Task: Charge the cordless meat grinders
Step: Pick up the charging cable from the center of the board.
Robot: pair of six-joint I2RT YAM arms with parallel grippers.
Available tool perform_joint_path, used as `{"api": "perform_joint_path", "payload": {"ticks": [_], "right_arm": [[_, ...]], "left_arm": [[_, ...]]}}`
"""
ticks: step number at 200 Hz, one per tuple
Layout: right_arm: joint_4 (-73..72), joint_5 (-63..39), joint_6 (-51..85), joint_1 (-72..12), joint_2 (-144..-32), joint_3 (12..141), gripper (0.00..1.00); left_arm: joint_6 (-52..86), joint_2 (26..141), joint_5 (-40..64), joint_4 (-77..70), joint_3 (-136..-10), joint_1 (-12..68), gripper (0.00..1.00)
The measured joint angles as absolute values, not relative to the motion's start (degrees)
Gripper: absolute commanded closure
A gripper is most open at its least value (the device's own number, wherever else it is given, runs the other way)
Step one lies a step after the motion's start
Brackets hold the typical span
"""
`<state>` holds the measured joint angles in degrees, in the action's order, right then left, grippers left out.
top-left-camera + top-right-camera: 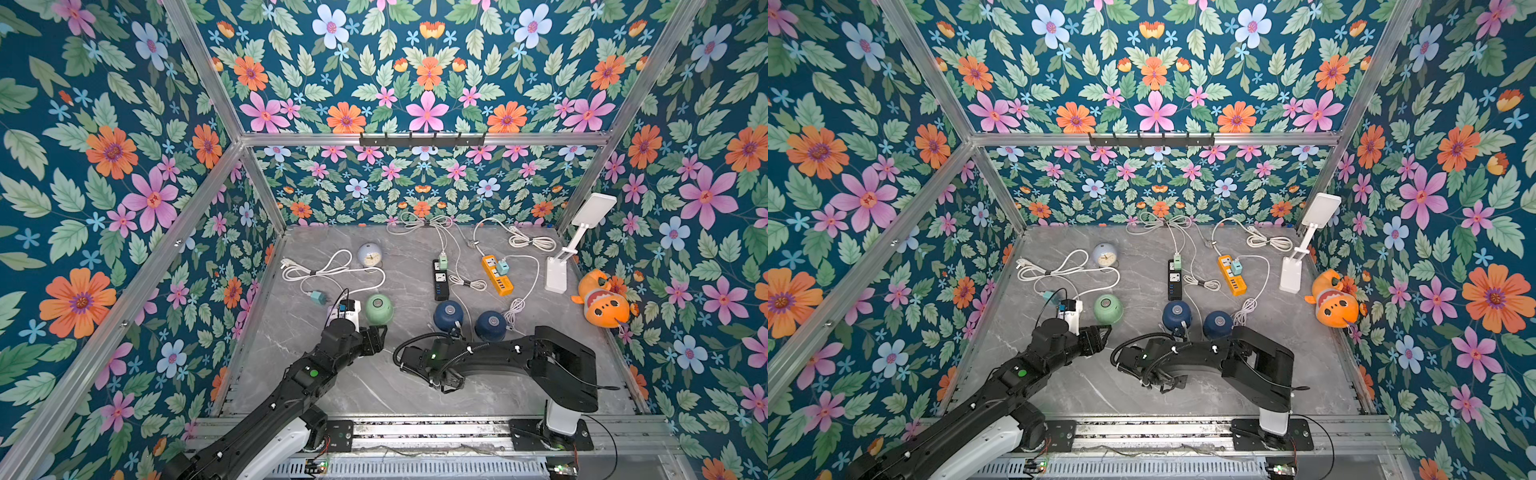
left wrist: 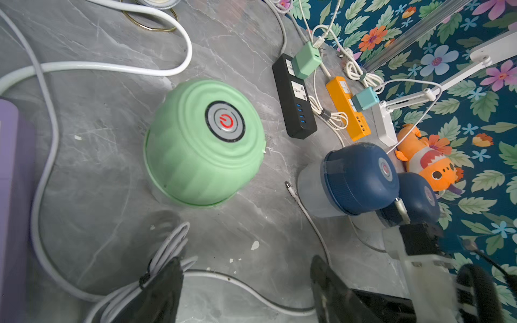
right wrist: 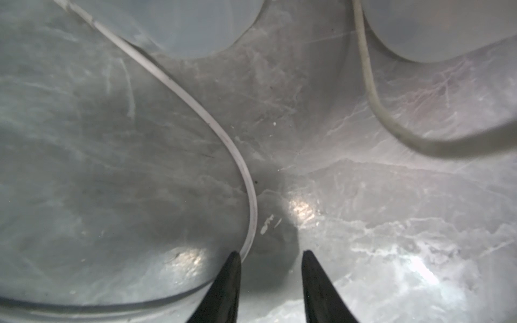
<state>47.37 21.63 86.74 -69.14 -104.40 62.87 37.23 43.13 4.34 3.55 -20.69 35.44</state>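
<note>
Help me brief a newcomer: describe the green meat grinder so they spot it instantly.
On the grey marble table, find the black power strip; left of it stands a dome, the green meat grinder. The two navy grinders share its shape; only it is mint.

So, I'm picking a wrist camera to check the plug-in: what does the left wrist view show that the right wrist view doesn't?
Only the left wrist view: the mint green ribbed dome grinder with a red power symbol on its grey button, two dark navy dome grinders, the black power strip and the orange power strip.
Only the right wrist view: the right gripper from inside, jaws parted, a thin white cable reaching one tip's inner edge, unclamped.
Both: the grey marbled tabletop.
</note>
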Motion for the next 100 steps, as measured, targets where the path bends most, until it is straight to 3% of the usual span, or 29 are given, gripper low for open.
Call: {"api": "perform_joint_path", "payload": {"ticks": [100], "right_arm": [[39.55, 24.43, 85.25, -68.86, -103.2, 59.27, 0.66]], "left_arm": [[39.16, 41.45, 3.99, 6.07, -22.09, 35.35, 0.27]]}}
